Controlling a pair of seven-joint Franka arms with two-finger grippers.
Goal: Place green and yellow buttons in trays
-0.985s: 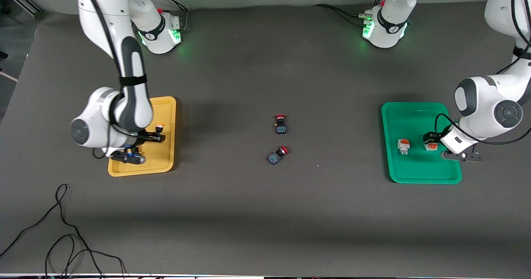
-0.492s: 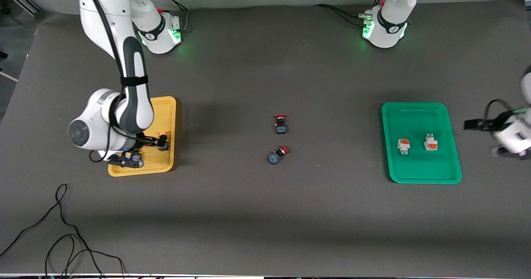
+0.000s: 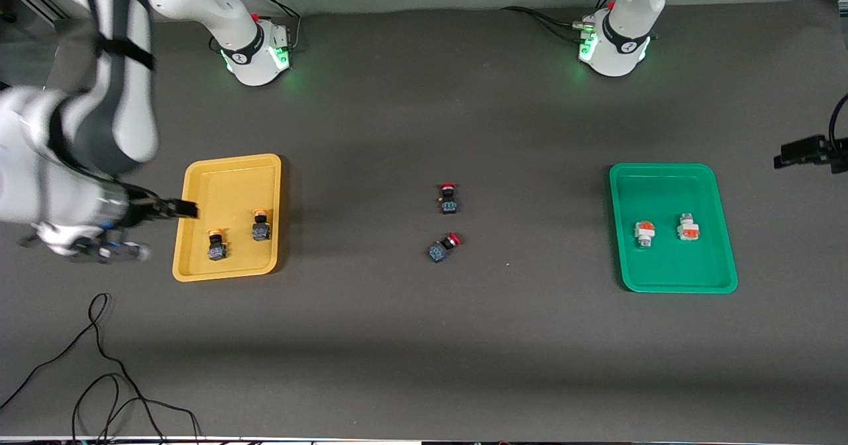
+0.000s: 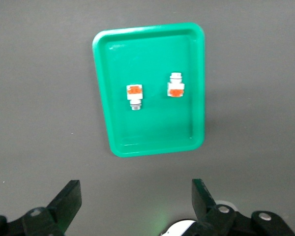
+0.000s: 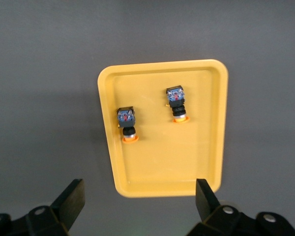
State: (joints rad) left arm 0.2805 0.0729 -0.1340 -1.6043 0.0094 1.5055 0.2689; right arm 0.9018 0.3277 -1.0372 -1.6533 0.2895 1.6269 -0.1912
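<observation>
The yellow tray [image 3: 228, 180] holds two orange-capped buttons [image 3: 216, 245] [image 3: 260, 226]. The green tray [image 3: 672, 273] holds two white buttons with orange bands [image 3: 644, 233] [image 3: 688, 228]. My right gripper [image 3: 165, 231] is open and empty, raised over the yellow tray's edge at the right arm's end. Its wrist view shows the yellow tray [image 5: 167, 162] and both buttons [image 5: 127, 124] [image 5: 177, 103] past my right gripper [image 5: 139, 196]. My left gripper [image 4: 135, 196] is open and empty, high above bare table beside the green tray [image 4: 152, 132]. The white buttons [image 4: 133, 96] [image 4: 175, 88] lie in it.
Two red-capped switches [image 3: 448, 198] [image 3: 443, 247] lie on the table's middle, between the trays. A black cable [image 3: 99, 365] loops on the table near the front camera at the right arm's end. The arm bases [image 3: 255, 48] [image 3: 616, 44] stand along the table's back edge.
The right gripper has let go of an orange-capped button in the yellow tray, then risen and drawn back toward its end. The left gripper has pulled away from the green tray toward its end.
</observation>
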